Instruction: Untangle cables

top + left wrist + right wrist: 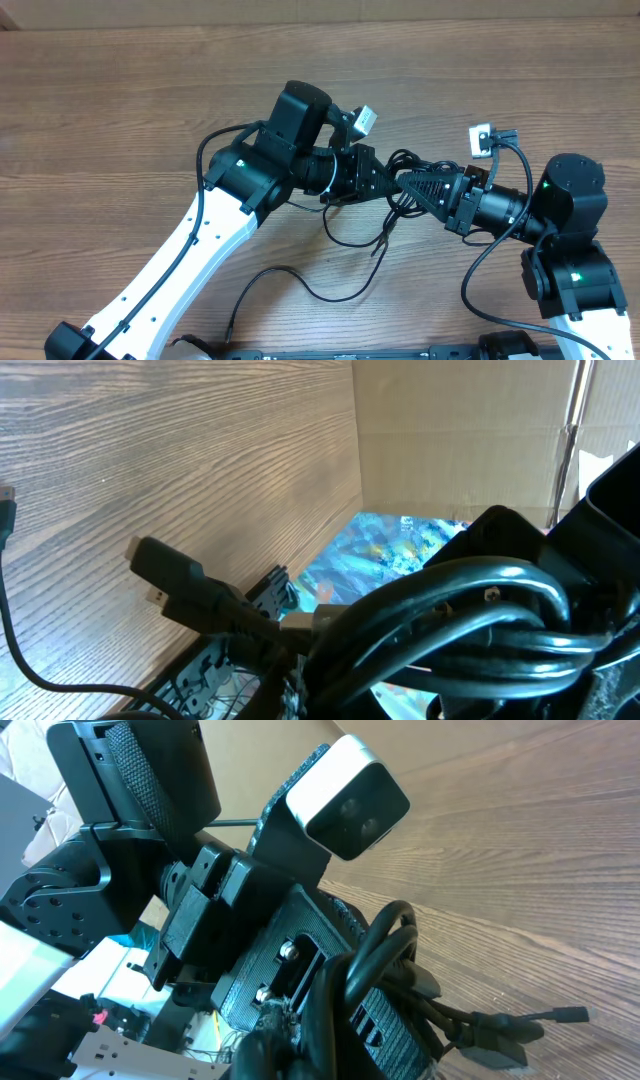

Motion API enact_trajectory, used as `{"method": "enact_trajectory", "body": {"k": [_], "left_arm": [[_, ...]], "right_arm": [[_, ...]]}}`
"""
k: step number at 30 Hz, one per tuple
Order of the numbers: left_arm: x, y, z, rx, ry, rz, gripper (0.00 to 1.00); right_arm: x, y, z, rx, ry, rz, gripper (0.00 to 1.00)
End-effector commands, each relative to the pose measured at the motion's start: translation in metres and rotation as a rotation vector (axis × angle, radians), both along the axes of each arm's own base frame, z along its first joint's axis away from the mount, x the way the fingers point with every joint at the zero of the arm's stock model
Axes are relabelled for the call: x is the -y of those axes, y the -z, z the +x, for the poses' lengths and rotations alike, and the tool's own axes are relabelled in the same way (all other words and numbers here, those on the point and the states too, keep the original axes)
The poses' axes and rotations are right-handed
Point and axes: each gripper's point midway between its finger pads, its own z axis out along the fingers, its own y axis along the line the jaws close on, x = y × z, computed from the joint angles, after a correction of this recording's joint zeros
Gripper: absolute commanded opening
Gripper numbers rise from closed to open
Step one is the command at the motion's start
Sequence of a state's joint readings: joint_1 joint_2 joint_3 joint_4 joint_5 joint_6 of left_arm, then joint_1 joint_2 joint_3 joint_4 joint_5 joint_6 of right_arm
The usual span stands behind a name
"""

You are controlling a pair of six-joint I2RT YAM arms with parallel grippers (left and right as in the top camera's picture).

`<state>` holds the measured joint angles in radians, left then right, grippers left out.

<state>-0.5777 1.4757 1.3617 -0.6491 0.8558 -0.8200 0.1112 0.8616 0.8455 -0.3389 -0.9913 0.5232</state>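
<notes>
The cables [403,160] are a black bundle in mid-table, pinched between my two grippers, which meet tip to tip. My left gripper [378,183] comes in from the left and is shut on the bundle. My right gripper [409,186] comes in from the right, shut on the same bundle. One loose strand [335,294] curves down toward the front edge, and a short end [381,243] hangs below the bundle. In the left wrist view thick loops of cable [480,615] fill the foreground, with a plug [165,565] sticking out left. In the right wrist view a cable loop [385,955] and plugs [497,1032] lie against the left gripper's body.
The wooden table [120,100] stretches bare to the left and far side. A cardboard wall [300,8] stands along the back. A black rail [350,352] runs along the front edge. Each wrist carries a white camera [365,118], [482,136].
</notes>
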Motion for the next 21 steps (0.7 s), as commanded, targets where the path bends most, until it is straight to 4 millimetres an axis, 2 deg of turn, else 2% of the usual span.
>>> {"method": "enact_trajectory", "body": {"k": [1, 2, 3, 4, 6, 7, 10, 12, 15, 21], "left_arm": [[-0.006, 0.011, 0.014, 0.038, -0.058, 0.057, 0.04], [-0.007, 0.012, 0.015, 0.068, -0.043, 0.063, 0.04], [-0.009, 0.015, 0.015, 0.094, -0.034, 0.080, 0.04], [-0.013, 0.021, 0.016, 0.110, -0.039, 0.114, 0.04], [-0.023, 0.035, 0.019, 0.113, -0.072, 0.198, 0.04], [-0.033, 0.047, 0.021, 0.105, -0.109, 0.272, 0.04], [-0.063, 0.073, 0.027, 0.094, -0.202, 0.464, 0.04], [-0.081, 0.084, 0.027, 0.091, -0.244, 0.567, 0.04], [-0.096, 0.089, 0.029, 0.105, -0.278, 0.643, 0.04], [-0.109, 0.074, 0.037, 0.259, -0.271, 0.689, 0.04]], "right_arm": [[-0.004, -0.009, -0.013, 0.022, -0.065, 0.017, 0.04], [-0.004, -0.007, -0.014, 0.026, -0.068, 0.008, 0.04], [-0.004, -0.004, -0.015, 0.028, -0.071, -0.001, 0.14], [-0.004, -0.002, -0.015, 0.027, -0.073, -0.010, 0.29], [-0.004, 0.004, -0.017, 0.031, -0.080, -0.029, 0.48], [-0.004, 0.007, -0.018, 0.035, -0.084, -0.042, 0.69], [-0.002, 0.014, -0.018, 0.048, -0.078, -0.073, 0.91], [0.001, 0.019, -0.014, 0.031, -0.044, -0.093, 0.96], [0.007, 0.029, -0.007, -0.003, 0.016, -0.128, 0.99], [0.015, 0.048, -0.005, -0.015, 0.052, -0.215, 1.00]]}}
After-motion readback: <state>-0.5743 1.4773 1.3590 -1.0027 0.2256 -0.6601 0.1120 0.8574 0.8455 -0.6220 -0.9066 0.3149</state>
